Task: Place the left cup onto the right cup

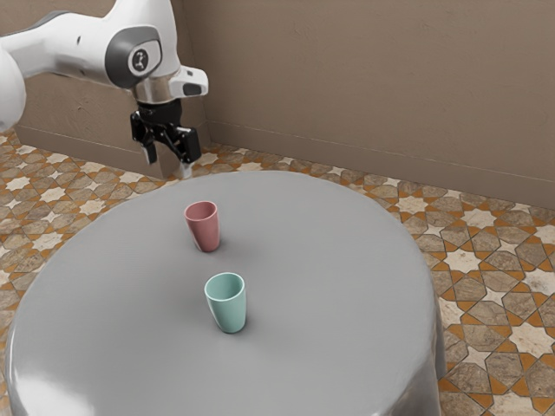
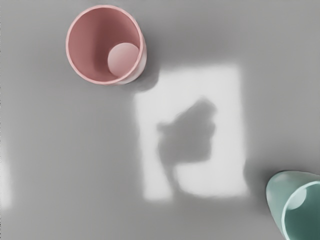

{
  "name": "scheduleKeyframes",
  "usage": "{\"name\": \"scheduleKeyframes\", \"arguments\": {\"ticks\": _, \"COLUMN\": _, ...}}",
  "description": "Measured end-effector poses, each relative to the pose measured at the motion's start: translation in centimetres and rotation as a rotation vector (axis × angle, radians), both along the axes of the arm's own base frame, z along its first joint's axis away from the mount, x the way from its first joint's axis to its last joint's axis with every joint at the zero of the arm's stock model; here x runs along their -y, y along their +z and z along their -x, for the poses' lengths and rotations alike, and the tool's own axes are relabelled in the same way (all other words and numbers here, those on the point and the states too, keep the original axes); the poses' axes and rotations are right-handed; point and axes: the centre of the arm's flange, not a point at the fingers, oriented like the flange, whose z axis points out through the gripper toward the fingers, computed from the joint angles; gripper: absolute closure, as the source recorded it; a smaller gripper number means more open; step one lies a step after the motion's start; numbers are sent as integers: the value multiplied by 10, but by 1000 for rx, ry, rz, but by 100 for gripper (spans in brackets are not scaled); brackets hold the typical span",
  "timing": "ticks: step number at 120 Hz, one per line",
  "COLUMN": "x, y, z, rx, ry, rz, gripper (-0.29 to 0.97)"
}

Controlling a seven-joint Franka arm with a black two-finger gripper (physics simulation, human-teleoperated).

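Two cups are standing upright and well apart on a round grey table point(image 1: 347, 260), and neither is being touched. Reading from the exterior view's left, the arm point(image 1: 78, 43) is reaching in from the upper left. Its gripper point(image 1: 167, 163) is hanging above the table's far edge, fingers spread wide with nothing between them. Next comes the pink cup point(image 1: 202, 225), sitting mouth-up toward the middle of the table, below the gripper and slightly toward the exterior view's right of it. The teal cup point(image 1: 226, 302) is standing a little farther toward the exterior view's right and nearer the camera, likewise mouth-up. In the wrist view the pink cup point(image 2: 105, 44) and the teal cup point(image 2: 297, 207) are showing on either side of the gripper's shadow point(image 2: 187, 137). That shadow is falling on a bright patch point(image 2: 225, 100) of tabletop, so the hand is looking down on the gap between the cups rather than on either one.

Step in hand, as judged: the approach, before any grasp. The pink cup is being taken as the left cup, since it is nearer the exterior view's left, though that naming is not certain. The next move is calling for the open gripper to travel over the pink cup, descend with one finger on each side of its wall, and close. Lifting and setting it onto the teal cup are not yet begun.
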Motion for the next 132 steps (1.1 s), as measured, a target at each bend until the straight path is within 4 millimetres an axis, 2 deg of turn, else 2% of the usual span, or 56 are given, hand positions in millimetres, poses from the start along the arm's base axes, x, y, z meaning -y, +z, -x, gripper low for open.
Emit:
{"name": "scheduleKeyframes", "arguments": {"ticks": 29, "x": 1, "y": 9, "z": -7, "rx": 10, "ry": -6, "rz": -6, "gripper": 0}}
{"name": "scheduleKeyframes", "arguments": {"ticks": 63, "x": -11, "y": -41, "z": -60, "rx": -32, "ry": 5, "rz": -47, "gripper": 0}}
{"name": "scheduleKeyframes", "arguments": {"ticks": 86, "x": -5, "y": -48, "z": -87, "rx": -5, "ry": -12, "rz": -64, "gripper": 0}}
{"name": "scheduleKeyframes", "arguments": {"ticks": 113, "x": -4, "y": -64, "z": -99, "rx": -9, "ry": -20, "rz": -72, "gripper": 0}}
{"name": "scheduleKeyframes", "arguments": {"ticks": 132, "x": -4, "y": -91, "z": -103, "rx": -29, "ry": -25, "rz": -72, "gripper": 0}}
